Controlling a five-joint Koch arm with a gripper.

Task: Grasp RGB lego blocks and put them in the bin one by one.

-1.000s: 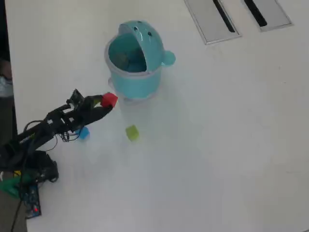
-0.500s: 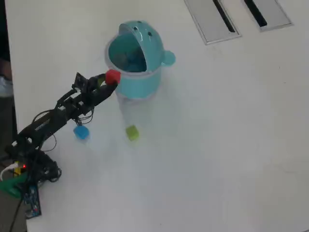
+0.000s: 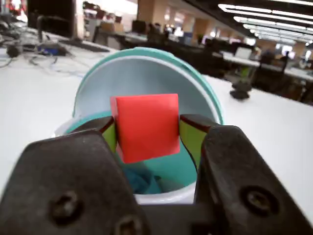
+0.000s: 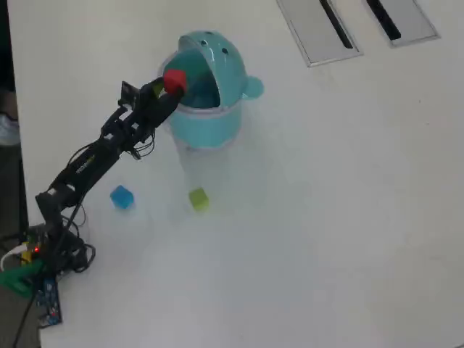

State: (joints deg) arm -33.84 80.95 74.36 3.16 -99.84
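My gripper [image 3: 146, 133] is shut on the red lego block [image 3: 145, 127], which sits between its green pads. In the overhead view the gripper [image 4: 172, 85] holds the red block [image 4: 174, 80] above the left rim of the turquoise bin [image 4: 206, 127]. The bin's domed lid [image 3: 142, 73] stands flipped open behind the block, and the open mouth lies just below and ahead. On the table, the light blue block [image 4: 121, 196] and the yellow-green block [image 4: 198, 199] lie in front of the bin, apart from each other.
Two grey slotted panels [image 4: 319, 29] [image 4: 402, 18] are set into the white table at the top right. The arm's base with its cables [image 4: 43, 268] sits at the bottom left, near the table's left edge.
The arm has lifted and reached forward, carrying the red block from low in front of the bin up to a spot over its left rim. The other two blocks have not moved.
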